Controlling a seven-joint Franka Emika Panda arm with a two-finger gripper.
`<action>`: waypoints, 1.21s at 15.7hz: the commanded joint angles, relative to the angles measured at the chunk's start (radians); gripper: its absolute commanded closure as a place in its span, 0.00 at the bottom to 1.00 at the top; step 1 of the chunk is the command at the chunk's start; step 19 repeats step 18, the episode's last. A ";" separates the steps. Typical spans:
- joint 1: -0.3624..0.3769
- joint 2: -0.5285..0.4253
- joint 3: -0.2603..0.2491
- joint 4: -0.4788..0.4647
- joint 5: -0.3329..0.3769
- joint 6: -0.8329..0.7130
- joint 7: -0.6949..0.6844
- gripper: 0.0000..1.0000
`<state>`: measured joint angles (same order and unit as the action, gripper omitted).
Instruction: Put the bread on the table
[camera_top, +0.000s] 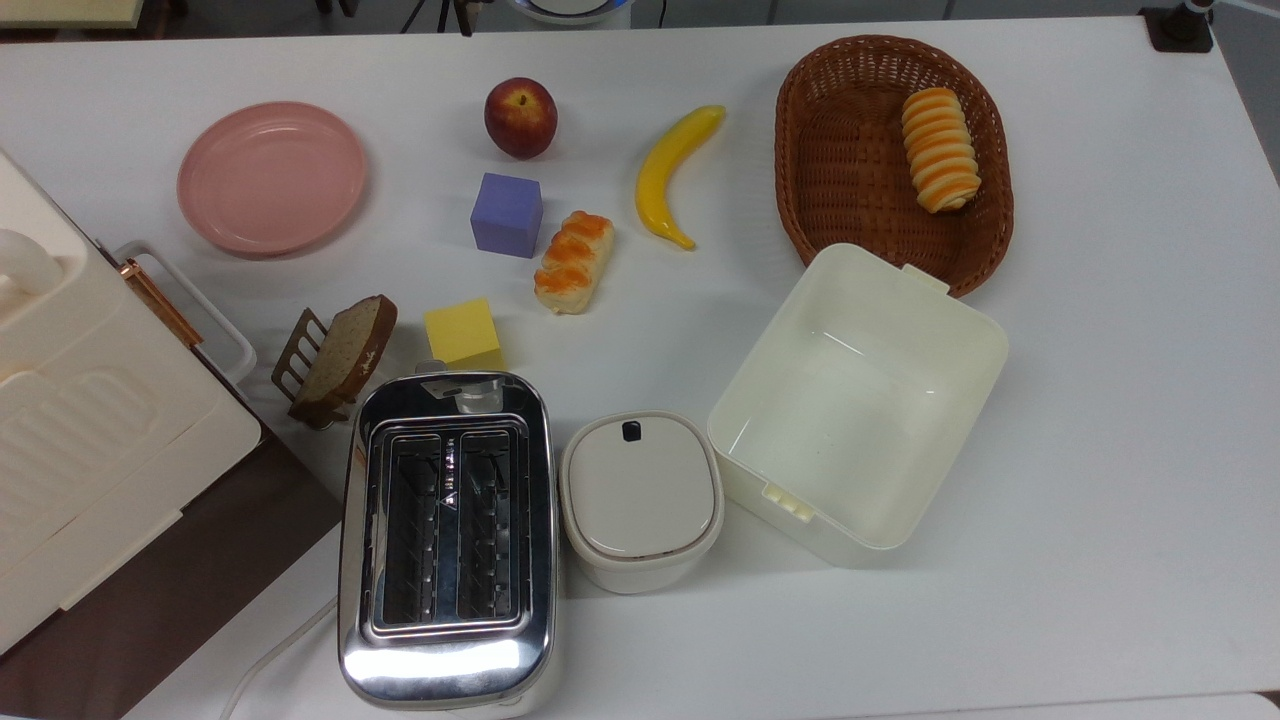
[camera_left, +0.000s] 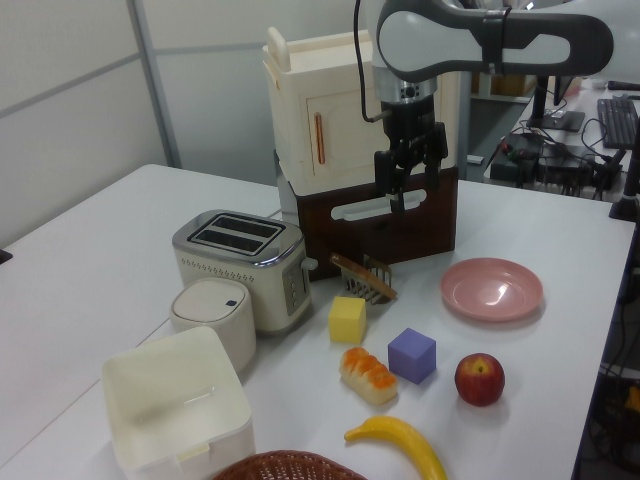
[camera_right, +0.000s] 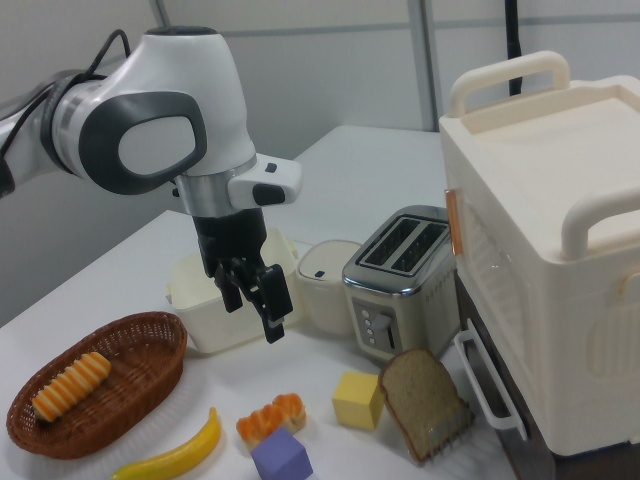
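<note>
Tool (camera_right: 252, 302) raised, fingers apart, empty, bread (camera_top: 573, 261) on table (camera_top: 1100, 400), banana (camera_right: 172, 455) tip cropped.

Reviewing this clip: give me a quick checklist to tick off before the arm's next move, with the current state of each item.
1. Bread lying on the table: ok, flat on the white top.
2. Bread apart from the purple cube and banana: ok, close to the cube, gap visible.
3. Gripper free of any load: ok, fingers open, nothing between them.
4. Gripper clear of the bread: ok, raised well above the table in the left view.
5. Basket contents: ok, holds the striped roll, not the bread.
</note>
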<state>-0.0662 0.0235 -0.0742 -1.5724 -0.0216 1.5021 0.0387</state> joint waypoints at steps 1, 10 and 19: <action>-0.024 0.009 0.011 0.011 0.023 -0.011 -0.002 0.00; -0.030 0.007 0.005 -0.003 0.069 0.106 0.009 0.00; -0.027 0.007 0.005 -0.015 0.068 0.142 0.009 0.00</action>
